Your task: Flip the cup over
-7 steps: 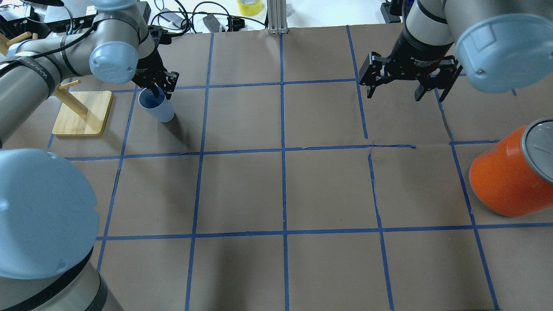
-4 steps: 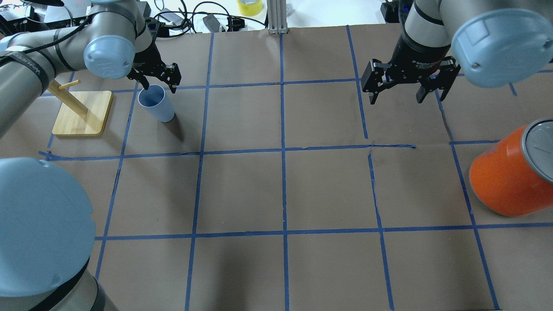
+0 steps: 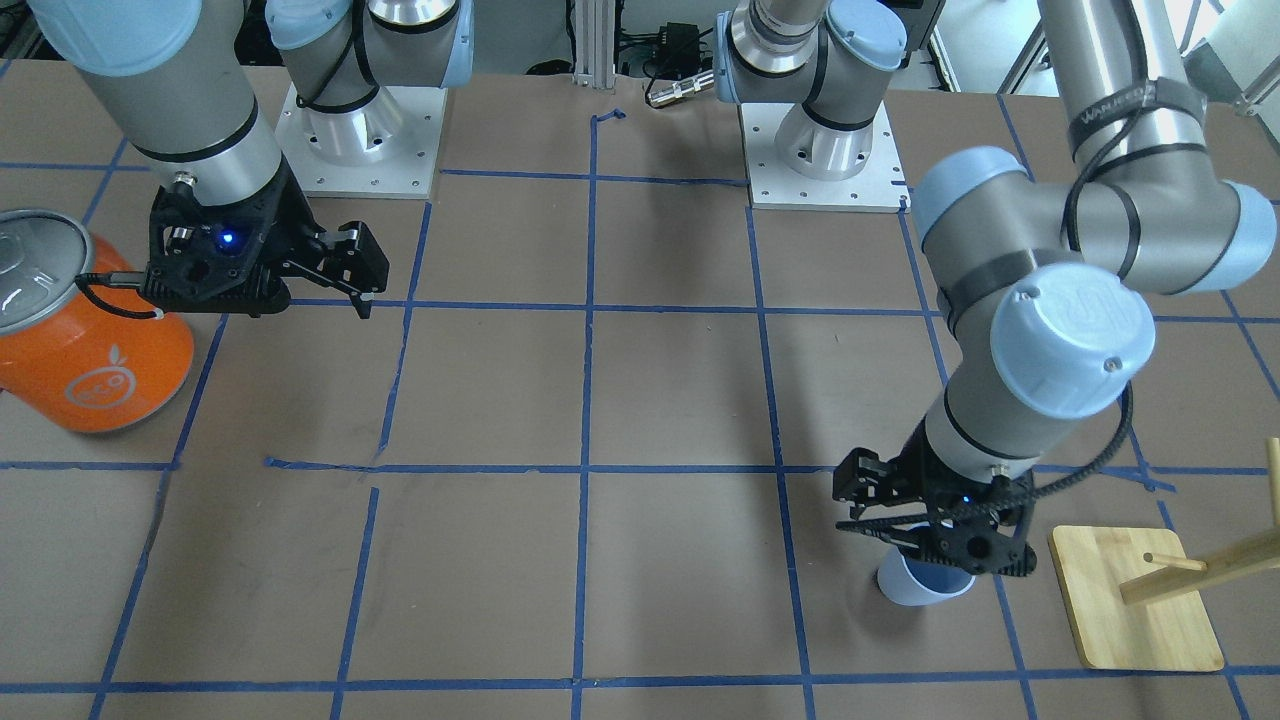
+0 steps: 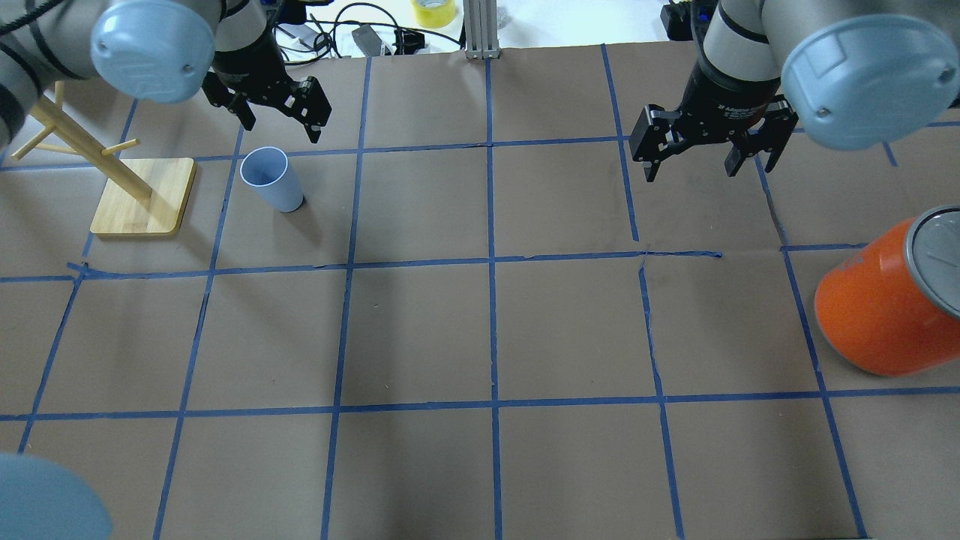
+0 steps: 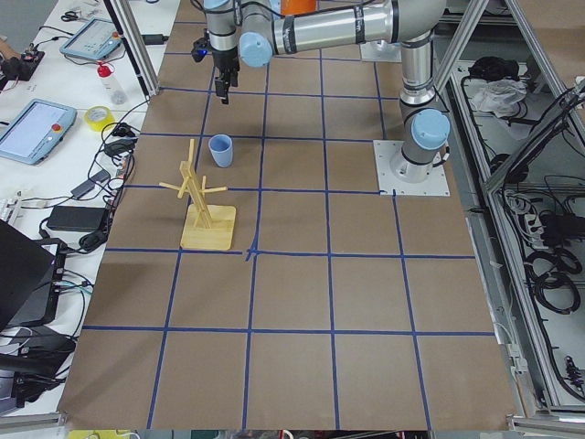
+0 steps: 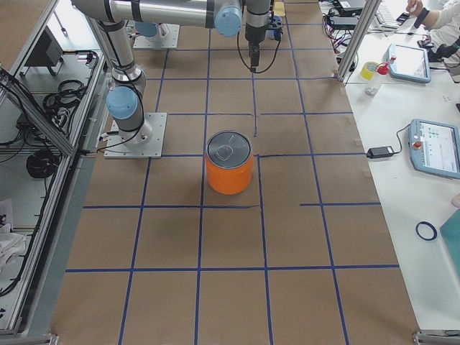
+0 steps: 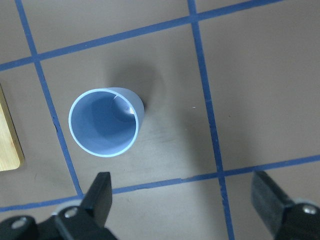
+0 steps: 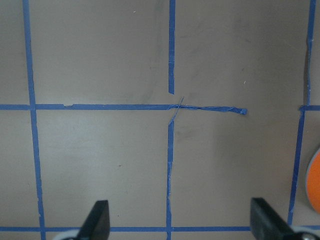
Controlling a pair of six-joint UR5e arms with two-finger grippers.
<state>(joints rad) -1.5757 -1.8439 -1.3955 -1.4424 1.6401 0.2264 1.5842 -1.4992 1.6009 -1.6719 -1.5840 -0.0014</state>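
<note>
Overhead exterior view, small pale-blue tapered plastic cup (image 4: 271, 180) upright, mouth up, bluish inside, near the wooden peg stand (image 4: 142, 199), left gripper (image 4: 280, 126) spread open, clear of it, right gripper (image 4: 691, 171) spread empty too, logo text on the orange can (image 3: 90, 370) unreadable

— What crowds the cup (image 4: 271, 180)?
— Only the wooden rack (image 4: 142, 196), just beside it toward the left end of the worktop (image 4: 480, 330). Its post and pegs rise on that side. The cup's other sides face bare paper.
— And from above?
— The left pincer (image 4: 279, 124) hangs over it with jaws spread wide, apart from the rim.
— The right half?
— An orange can (image 4: 877, 315) stands near the right edge, well apart from the right pincer (image 4: 691, 172), whose jaws are also spread. Between can and cup lies open taped grid.
</note>
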